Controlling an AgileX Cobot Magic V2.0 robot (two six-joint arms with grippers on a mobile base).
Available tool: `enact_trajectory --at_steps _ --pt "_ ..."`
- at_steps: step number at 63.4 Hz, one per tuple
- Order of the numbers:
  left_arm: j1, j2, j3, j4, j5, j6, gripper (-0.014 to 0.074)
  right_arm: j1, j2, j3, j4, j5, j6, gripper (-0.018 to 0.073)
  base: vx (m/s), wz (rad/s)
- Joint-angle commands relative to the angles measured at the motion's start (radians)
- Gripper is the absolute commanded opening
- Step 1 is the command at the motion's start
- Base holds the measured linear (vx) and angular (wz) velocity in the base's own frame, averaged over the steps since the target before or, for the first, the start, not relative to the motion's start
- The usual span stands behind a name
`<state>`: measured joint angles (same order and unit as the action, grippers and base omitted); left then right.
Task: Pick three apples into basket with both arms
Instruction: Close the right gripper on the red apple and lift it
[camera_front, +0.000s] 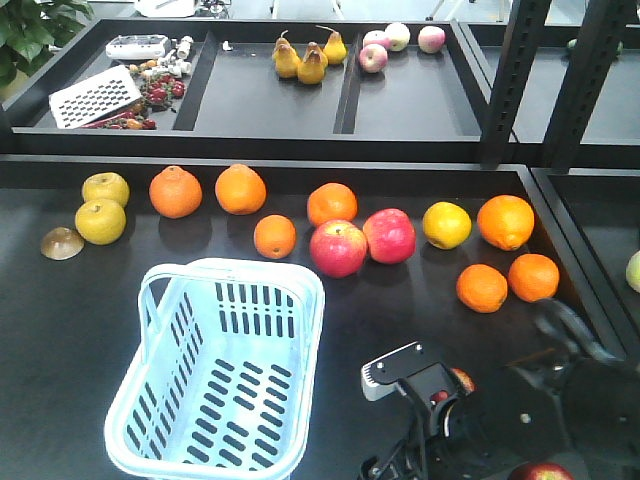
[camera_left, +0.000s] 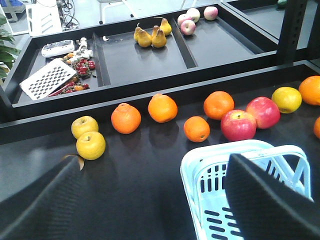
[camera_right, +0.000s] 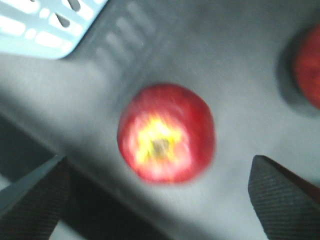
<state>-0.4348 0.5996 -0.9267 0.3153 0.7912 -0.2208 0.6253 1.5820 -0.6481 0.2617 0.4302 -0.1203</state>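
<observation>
Maroon apple (camera_right: 166, 132) (untouched) | right end effector (camera_right: 157, 160) spread astride | left end effector (camera_left: 156, 159) spread

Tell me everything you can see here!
pale blue slotted plastic basket: one, front left on black table
round oranges: seven, orange, spread across table
large pinkish-red apples: two, side by side, middle
yellow-green round fruits: two, far left
yellow round fruit: one, right of those apples
small dark red apples: two visible, front right
yellow-brown pears: four, black back tray, middle compartment
pale pink-white apples: four, right compartment
white perforated plate: one, left compartment
left jaws: black, open, by basket
right jaws: black, open above one dark apple
</observation>
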Motion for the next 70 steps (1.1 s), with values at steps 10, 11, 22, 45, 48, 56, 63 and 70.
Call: enact_trajectory --at_steps 10,11,22,45,48,56,63,70 --pt "-0.001 0.002 -0.026 0.013 -0.062 -0.008 0.0558 0.005 0.034 -0.026 0.001 -0.046 0.011 0.0683 0.00 0.00" --pt "-0.001 0.002 -0.026 0.013 -0.062 -0.008 0.0558 0.005 0.034 -0.026 0.001 -0.047 0.011 0.0683 0.00 0.00" --pt "-0.001 0.002 -0.026 0.013 -0.062 -0.008 0.0558 0.005 0.036 -0.026 0.001 -0.056 0.011 0.0675 0.00 0.00" --pt "-0.001 0.002 -0.026 0.013 -0.062 -0.008 0.0558 0.005 0.036 -0.026 -0.002 -0.052 0.011 0.0661 0.00 0.00" --pt "-0.001 0.002 -0.026 0.013 -0.062 -0.008 0.0558 0.005 0.036 -0.026 -0.002 -0.051 0.011 0.0659 0.00 0.00" --pt "-0.001 0.002 -0.026 0.013 -0.062 -0.008 0.0558 0.005 0.036 -0.026 -0.002 -0.053 0.011 0.0655 0.00 0.00" --pt "-0.001 0.002 -0.026 0.013 -0.062 -0.008 0.0558 0.005 0.036 -0.026 -0.002 -0.057 0.011 0.0653 0.00 0.00" --pt "-0.001 0.002 -0.026 0.013 -0.062 -0.008 0.0558 0.005 0.036 -0.026 -0.002 -0.062 0.011 0.0652 0.00 0.00"
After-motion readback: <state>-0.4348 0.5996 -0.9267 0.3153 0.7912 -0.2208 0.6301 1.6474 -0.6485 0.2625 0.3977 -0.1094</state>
